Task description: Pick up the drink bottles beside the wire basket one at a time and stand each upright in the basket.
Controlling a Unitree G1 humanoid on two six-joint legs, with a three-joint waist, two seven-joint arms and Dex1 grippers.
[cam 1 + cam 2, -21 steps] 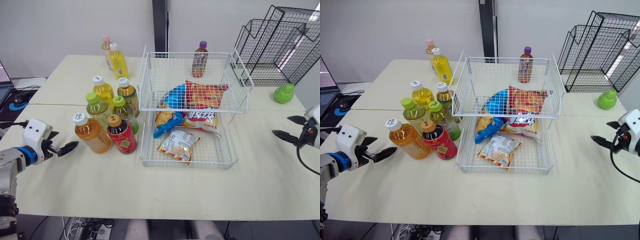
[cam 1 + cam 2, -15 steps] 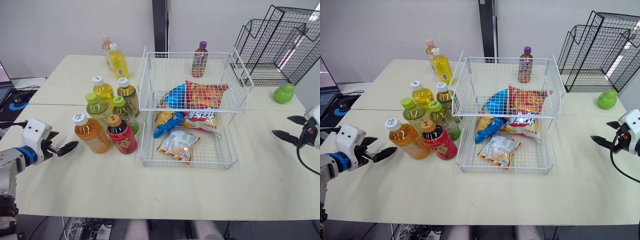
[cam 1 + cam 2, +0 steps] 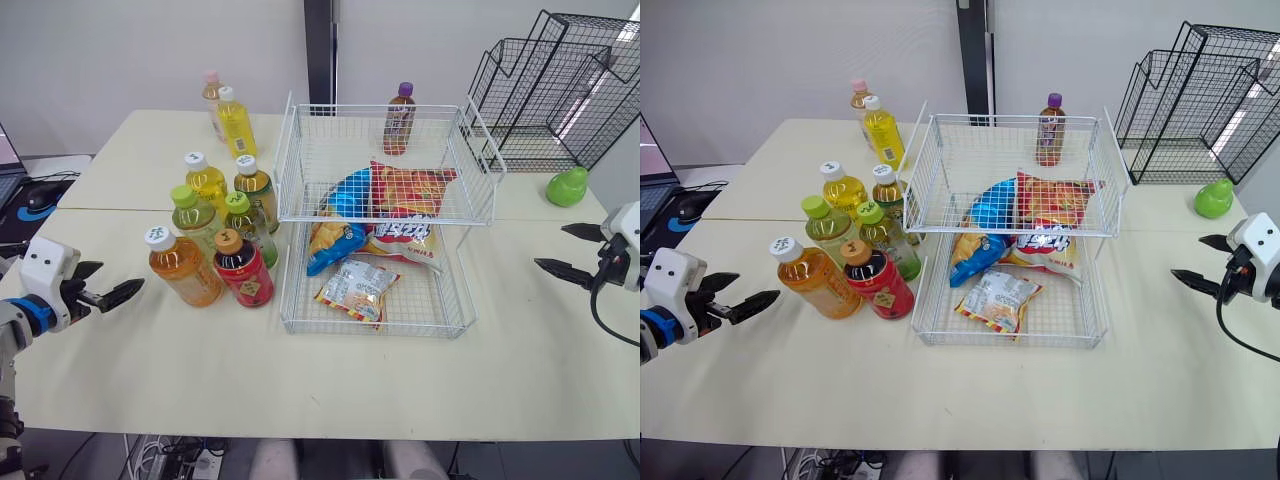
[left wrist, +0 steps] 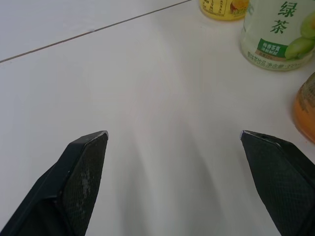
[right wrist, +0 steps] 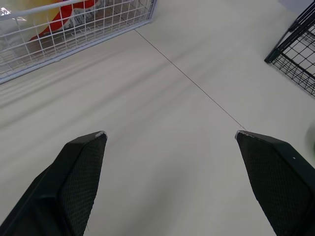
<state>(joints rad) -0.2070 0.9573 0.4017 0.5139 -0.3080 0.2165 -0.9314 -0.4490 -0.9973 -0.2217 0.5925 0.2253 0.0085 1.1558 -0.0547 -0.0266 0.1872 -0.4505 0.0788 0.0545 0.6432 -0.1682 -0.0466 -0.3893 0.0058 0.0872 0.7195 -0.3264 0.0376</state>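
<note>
Several drink bottles stand in a cluster left of the white wire basket (image 3: 294,322). Nearest me are an orange one (image 3: 183,268) and a red one (image 3: 242,270), with green-tea bottles (image 3: 195,218) and yellow ones (image 3: 207,180) behind. Two more bottles (image 3: 236,122) stand farther back, and a purple-capped bottle (image 3: 399,118) stands behind the basket. My left gripper (image 3: 105,282) is open and empty over the table, left of the orange bottle (image 4: 305,105). My right gripper (image 3: 552,247) is open and empty, right of the basket (image 5: 74,29).
Snack bags (image 3: 385,215) lie in the basket. Black wire racks (image 3: 560,90) stand at the back right, with a green pear-shaped object (image 3: 568,187) in front of them. A mouse (image 3: 40,195) and cables lie off the table's left side.
My left gripper has drawn back to the left, away from the orange bottle. My right gripper has shifted slightly up and inward. The bottles have not moved.
</note>
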